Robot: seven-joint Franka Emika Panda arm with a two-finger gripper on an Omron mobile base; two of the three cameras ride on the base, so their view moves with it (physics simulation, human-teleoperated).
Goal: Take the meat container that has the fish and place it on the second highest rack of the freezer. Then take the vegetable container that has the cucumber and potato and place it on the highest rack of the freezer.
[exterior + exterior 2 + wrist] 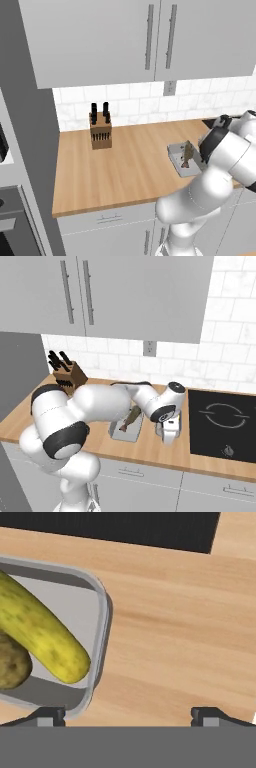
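- In my hand view the vegetable container (98,612) lies on the wooden counter (175,637), its grey rim cutting in from the left; the cucumber (40,637) runs slantwise across it and the potato (12,664) sits tucked against the cucumber's lower side, at the left edge.
- My gripper (127,714) hangs above that tray's corner with the fingers spread wide: one tip sits over the tray's near rim, the other over bare wood well to the side. Nothing is between them, and I cannot tell whether the first tip touches the rim.
- From the right base view I see the hand (169,431) pointing down at the counter, just beside the black cooktop (225,423).
- The meat container (126,428) rests on the counter right next to the hand, on the far side from the cooktop, with the fish (131,418) lying in it, shorter than the tray.
- In the left base view that same tray (184,160) shows partly behind my arm's elbow.
- Further along the counter stands a knife block (100,130), near the tiled wall, under the white wall cabinets (100,35).
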